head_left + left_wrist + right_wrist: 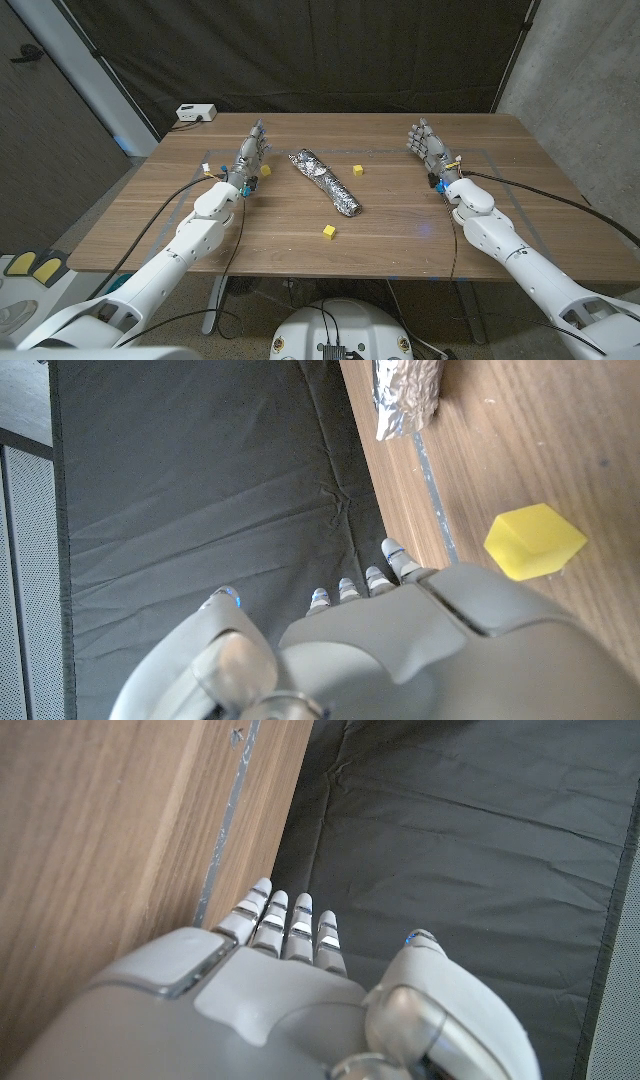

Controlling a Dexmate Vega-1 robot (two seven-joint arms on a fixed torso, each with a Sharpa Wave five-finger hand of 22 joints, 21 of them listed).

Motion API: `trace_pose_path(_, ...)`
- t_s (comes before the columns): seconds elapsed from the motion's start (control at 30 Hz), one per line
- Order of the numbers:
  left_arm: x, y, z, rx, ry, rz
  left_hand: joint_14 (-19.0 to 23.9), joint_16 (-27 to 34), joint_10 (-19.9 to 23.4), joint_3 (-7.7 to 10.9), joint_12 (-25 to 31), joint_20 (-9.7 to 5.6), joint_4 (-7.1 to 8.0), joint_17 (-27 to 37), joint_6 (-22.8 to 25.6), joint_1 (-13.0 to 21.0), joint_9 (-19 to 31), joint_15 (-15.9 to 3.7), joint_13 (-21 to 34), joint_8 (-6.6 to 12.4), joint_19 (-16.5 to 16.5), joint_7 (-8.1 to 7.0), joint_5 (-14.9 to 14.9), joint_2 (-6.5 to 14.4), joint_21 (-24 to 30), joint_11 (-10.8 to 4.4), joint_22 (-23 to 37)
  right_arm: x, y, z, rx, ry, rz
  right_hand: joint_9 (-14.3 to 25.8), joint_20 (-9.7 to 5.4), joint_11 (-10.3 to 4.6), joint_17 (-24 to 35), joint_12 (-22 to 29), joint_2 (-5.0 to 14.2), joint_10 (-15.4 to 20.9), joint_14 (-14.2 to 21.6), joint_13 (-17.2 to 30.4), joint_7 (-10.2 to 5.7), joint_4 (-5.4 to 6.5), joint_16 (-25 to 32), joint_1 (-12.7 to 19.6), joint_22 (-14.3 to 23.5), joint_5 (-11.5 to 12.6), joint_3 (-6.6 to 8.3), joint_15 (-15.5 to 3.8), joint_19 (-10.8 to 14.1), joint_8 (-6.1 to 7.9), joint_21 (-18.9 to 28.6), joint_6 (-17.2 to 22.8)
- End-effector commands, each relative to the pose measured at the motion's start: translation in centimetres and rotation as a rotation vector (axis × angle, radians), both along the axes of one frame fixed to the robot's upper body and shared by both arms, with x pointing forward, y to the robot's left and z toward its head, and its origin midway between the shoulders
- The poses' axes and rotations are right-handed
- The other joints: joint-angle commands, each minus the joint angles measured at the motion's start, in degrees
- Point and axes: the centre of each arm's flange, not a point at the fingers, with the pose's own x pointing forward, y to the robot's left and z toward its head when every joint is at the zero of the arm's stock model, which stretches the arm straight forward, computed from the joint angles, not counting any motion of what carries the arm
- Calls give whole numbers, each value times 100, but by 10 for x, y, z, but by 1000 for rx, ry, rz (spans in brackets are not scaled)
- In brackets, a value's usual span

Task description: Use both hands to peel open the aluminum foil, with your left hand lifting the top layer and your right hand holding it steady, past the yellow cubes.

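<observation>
A wooden table [400, 240] with a straight lengthwise grain stood before a creased black curtain [330, 50], with a bare grey wall to the right. Much of each arm was cut off at the lower corners of the head view, and in both wrist views the smooth grey palms of the hands were in view. The left hand [252, 150] stood near the far left of the table, fingers extended and apart, gripping nothing; the right hand [428, 143] stood well apart on the far right side, fingers likewise spread and empty. Between them lay the aluminum foil [325, 181], a crinkled, shiny roll lying diagonally, untouched; the left wrist view caught only its crumpled end [405, 395]. Three small yellow cubes lay around it: one [265, 170] just beside the left hand, one [357, 169] to the foil's right, one [327, 232] nearer the front edge. A small white box [196, 113], its details too small to make out, sat past the far left corner
</observation>
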Motion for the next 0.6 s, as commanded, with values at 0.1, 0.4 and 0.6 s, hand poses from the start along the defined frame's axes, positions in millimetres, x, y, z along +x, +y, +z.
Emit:
trace_pose_path(0.1, 1, 0, 2, 9, -1, -6, -1006, 31, -808, -10, 37, -95, 41, 8, -911, 24, 21, -359, 16, 52, -906, -63, 33, -3, 33, -7, 31, 2, 3, -1, -1, 12, 3, 27, 18, 37, 33, 48, 10, 91, 126, 28, -23, -21, 34, 111, 20, 37, 61, 9, 99, 48, 53, 93)
trace_pose_path(0.4, 1, 0, 3, 11, 9, -5, -746, 93, -686, -47, 60, 279, 30, 19, -772, 42, 27, -11, 23, 70, -752, -134, 67, -3, 52, 38, 38, 2, 11, 4, -53, 12, 13, 30, 33, 52, 37, 69, 14, 162, 188, 30, -11, -54, 38, 151, 22, 35, 102, 12, 125, 63, 61, 145)
trace_pose_path(0.6, 1, 0, 3, 14, 11, -8, -479, 155, -535, -75, 96, 578, 28, 32, -651, 53, 32, 199, 32, 84, -612, -162, 90, 2, 77, 102, 47, 1, 15, 9, -108, 23, -12, 33, 62, 76, 42, 93, 26, 246, 296, 33, -4, -86, 55, 191, 25, 38, 155, -2, 167, 91, 74, 244)
